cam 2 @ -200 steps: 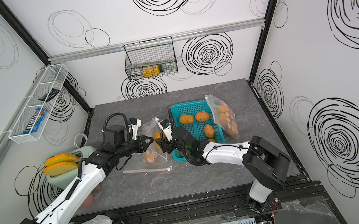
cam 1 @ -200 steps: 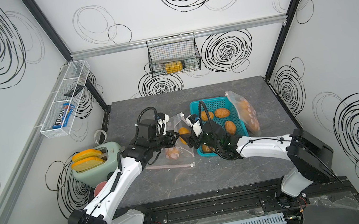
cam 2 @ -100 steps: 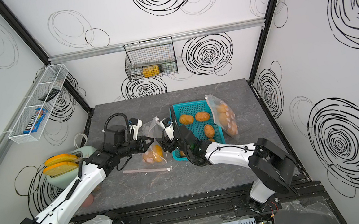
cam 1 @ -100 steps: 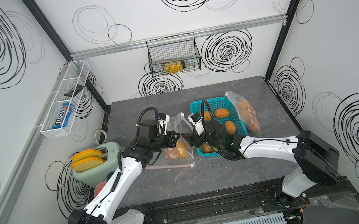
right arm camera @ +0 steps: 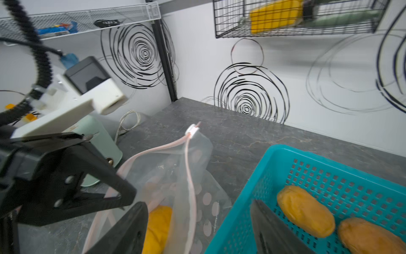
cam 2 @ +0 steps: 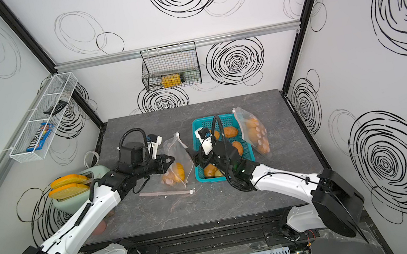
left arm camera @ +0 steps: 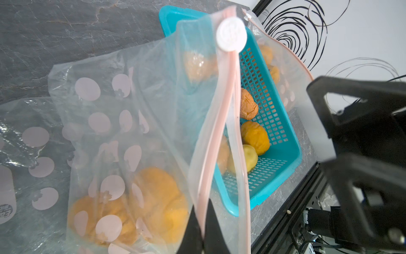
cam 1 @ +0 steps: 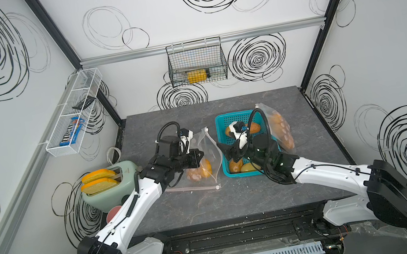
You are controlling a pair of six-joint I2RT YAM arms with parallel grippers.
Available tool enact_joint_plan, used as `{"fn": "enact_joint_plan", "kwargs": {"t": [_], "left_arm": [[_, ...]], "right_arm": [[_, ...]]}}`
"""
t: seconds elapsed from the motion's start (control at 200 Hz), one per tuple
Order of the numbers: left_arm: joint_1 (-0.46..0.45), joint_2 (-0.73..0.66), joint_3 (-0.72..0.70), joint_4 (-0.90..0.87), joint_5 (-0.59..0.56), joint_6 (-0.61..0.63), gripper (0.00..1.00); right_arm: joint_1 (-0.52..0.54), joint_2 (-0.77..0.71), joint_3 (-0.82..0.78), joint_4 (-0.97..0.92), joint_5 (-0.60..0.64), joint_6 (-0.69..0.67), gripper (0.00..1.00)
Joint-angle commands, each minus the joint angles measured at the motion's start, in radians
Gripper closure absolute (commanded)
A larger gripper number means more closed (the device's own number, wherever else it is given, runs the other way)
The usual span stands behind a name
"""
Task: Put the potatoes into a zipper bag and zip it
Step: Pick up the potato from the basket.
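Note:
My left gripper (cam 1: 200, 155) (left arm camera: 203, 209) is shut on the pink zip rim of the zipper bag (cam 1: 203, 158) (left arm camera: 123, 132), holding its mouth up and open. Orange potatoes (cam 1: 203, 171) (left arm camera: 153, 198) lie at the bag's bottom. My right gripper (cam 1: 225, 153) (right arm camera: 197, 220) is open and empty, hanging between the bag and the near left edge of the teal basket (cam 1: 234, 118) (right arm camera: 285, 154). More potatoes (cam 1: 252, 127) (right arm camera: 305, 211) lie in the basket, one of them paler yellow (left arm camera: 249, 159).
A second bag (cam 1: 280, 128) with potatoes leans on the basket's right side. A flat empty bag (cam 1: 193, 188) lies in front of the held one. A green toaster (cam 1: 110, 183) with toast stands at the table's left edge. A wire basket (cam 1: 197, 63) hangs on the back wall.
A potato that sat at the bag's mouth by my right gripper has dropped to the bag's bottom. The right gripper has drawn back to the right, toward the basket. The left gripper kept its hold.

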Motion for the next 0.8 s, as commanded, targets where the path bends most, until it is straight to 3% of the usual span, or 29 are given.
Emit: {"fn": "enact_joint_plan", "kwargs": {"t": [0.0, 0.275, 0.595, 0.791], "left_arm": [[-0.006, 0.001, 0.003, 0.000, -0.019, 0.015, 1.00], [-0.006, -0.003, 0.004, -0.005, -0.029, 0.018, 1.00], [-0.012, -0.009, 0.003, -0.007, -0.043, 0.023, 1.00], [-0.021, -0.006, 0.003, -0.007, -0.049, 0.026, 1.00]], "right_arm": [[-0.109, -0.030, -0.021, -0.040, -0.036, 0.122, 0.23], [-0.215, 0.129, 0.027, -0.110, -0.036, 0.208, 0.24], [-0.273, 0.502, 0.399, -0.445, -0.009, 0.136, 0.21], [-0.307, 0.637, 0.516, -0.514, -0.022, 0.055, 0.20]]}}
